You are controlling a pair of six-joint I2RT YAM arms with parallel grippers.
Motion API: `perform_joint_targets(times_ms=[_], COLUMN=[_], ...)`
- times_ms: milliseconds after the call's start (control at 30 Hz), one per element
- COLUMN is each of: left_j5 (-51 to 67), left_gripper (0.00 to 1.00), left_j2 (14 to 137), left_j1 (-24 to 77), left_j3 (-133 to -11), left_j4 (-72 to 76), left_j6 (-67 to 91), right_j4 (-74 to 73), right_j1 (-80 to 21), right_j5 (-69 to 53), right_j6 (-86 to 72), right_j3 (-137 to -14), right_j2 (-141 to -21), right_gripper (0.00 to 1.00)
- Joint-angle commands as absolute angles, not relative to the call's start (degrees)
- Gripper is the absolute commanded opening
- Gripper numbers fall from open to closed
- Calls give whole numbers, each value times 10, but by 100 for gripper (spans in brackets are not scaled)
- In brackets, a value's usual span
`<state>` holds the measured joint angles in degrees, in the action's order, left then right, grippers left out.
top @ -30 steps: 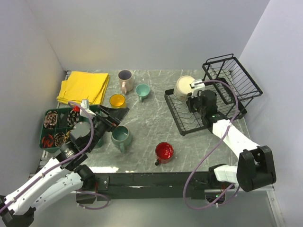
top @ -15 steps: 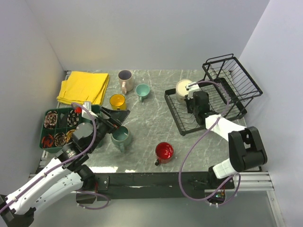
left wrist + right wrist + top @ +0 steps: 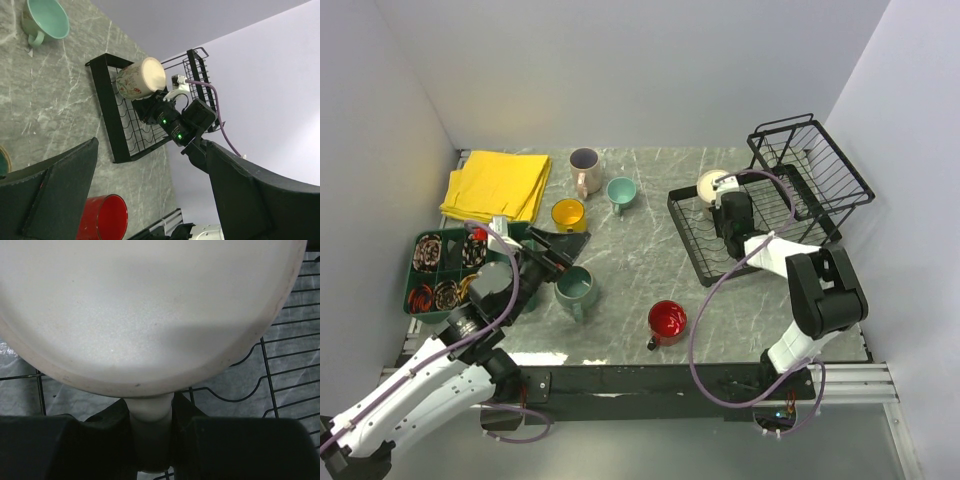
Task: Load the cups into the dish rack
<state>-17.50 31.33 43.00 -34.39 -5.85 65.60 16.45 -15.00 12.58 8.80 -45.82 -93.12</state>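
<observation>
Setting mug [image 3: 712, 184] into rack [image 3: 695, 258], handle pinched in right gripper [image 3: 151, 432] — next: lower fully, unclamp — with left gripper [image 3: 565, 250] spread wide, empty.

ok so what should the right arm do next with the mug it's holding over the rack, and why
Probably lower it a little. The right pincer is shut on the handle of the mug, which hangs tilted over the back corner of the dish rack tray, seemingly not yet resting on the wires. Easing it down before opening should keep it from dropping.
</observation>
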Motion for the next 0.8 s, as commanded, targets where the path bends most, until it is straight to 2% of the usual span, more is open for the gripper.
perform_joint_targets(times_ms=[0,133,200,400,533,767], left_j5=[-185,-184,-185,-184,-186,-191], left_gripper=[94,94,94,94,94,94], left_j2=[309,316,317,314,309,299], left_j1=[432,431,431,432,431,431], left_j3=[-339,-340,-340,-342,-347,-352], left_j4=[-59,-55,-55,-59,-68,-75], left_j6=[645,644,645,645,643,635], right_j4=[269,258,263,243,233,138], right_j1=[-139,-134,-134,-134,-135,-135], right_j5=[165,159,149,138,120,23], right_j6=[61,55,63,71,86,138], right_j3=[-518,-524,-521,-533,-531,-524], right_j2=[-926,-940,-940,-943,-926,-817], right_gripper=[1,21,38,64,72,87])
